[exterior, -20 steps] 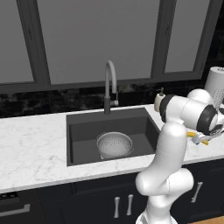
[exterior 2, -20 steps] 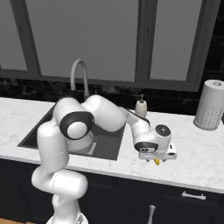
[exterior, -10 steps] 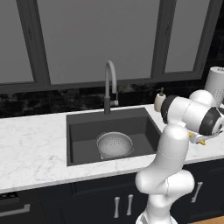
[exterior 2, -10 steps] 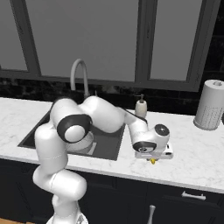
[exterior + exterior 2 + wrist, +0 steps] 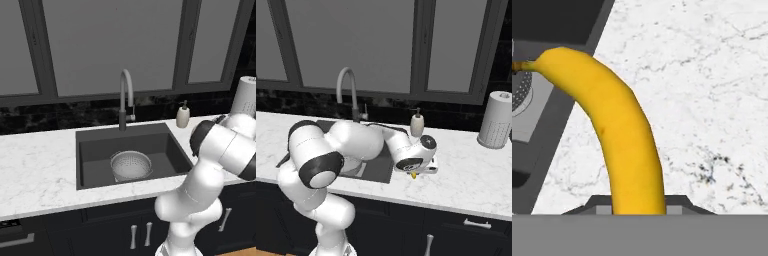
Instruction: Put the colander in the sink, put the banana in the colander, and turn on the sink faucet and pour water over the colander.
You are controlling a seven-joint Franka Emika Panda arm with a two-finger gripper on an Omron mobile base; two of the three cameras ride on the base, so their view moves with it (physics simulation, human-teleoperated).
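Banana: yellow, curved, one small dark speck on the skin; no writing, label or brand readable on it or on anything else in view. In the hand view its long axis runs from between the fingertips at the bottom up and to the left, arching so that the brown-tipped stem end points toward the sink corner. In the right base view only its yellow tip shows, poking out beneath the gripper.

Gripper: jaws drawn in narrow, clamped on the banana's middle; the fruit hangs over the white marble counter, just to the right of the sink. Whether the banana touches the marble cannot be told.

Colander: round, silver-grey, perforated, standing upright on the sink floor, well to the left of the gripper. A slice of its rim shows at the left edge of the hand view, beyond the banana's stem.

Sink: dark grey rectangular basin set in the marble, left of the gripper.

Faucet: gooseneck, grey spout, dark stem, behind the sink; no water running.

Soap bottle: cream, pump top, behind the gripper, near the back wall.

Paper towel roll: white, dotted, upright, far right of the gripper.
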